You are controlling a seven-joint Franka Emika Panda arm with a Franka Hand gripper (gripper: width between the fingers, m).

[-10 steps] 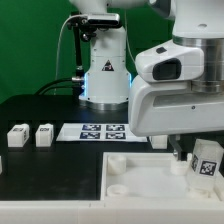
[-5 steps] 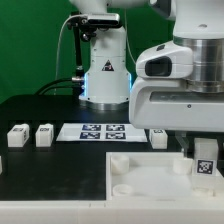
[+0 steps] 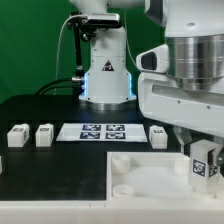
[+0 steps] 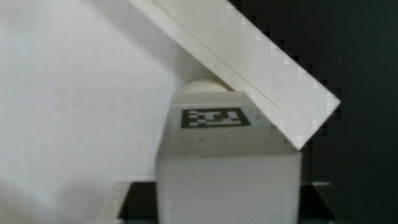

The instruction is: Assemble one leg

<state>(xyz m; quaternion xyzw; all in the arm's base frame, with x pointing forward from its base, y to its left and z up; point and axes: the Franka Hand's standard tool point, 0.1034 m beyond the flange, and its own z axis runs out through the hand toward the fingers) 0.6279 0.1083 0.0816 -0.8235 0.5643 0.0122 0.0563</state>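
The gripper sits low at the exterior view's right, on the near side of the scene. Its two fingers are closed on the leg, a small white block whose black-and-white tag faces the camera. The leg stands on the right part of the large white tray-like part, which lies on the black table at the near right. In the wrist view the leg fills the middle with its tag toward the lens. The raised rim of the tray-like part runs slantwise just past the leg's tagged end, and the fingers themselves can hardly be made out there. Farther back, the marker board lies flat on the table. The first spare leg and the second spare leg stand side by side but apart, left of the board. The third spare leg stands just right of the board, close under the arm's white body.
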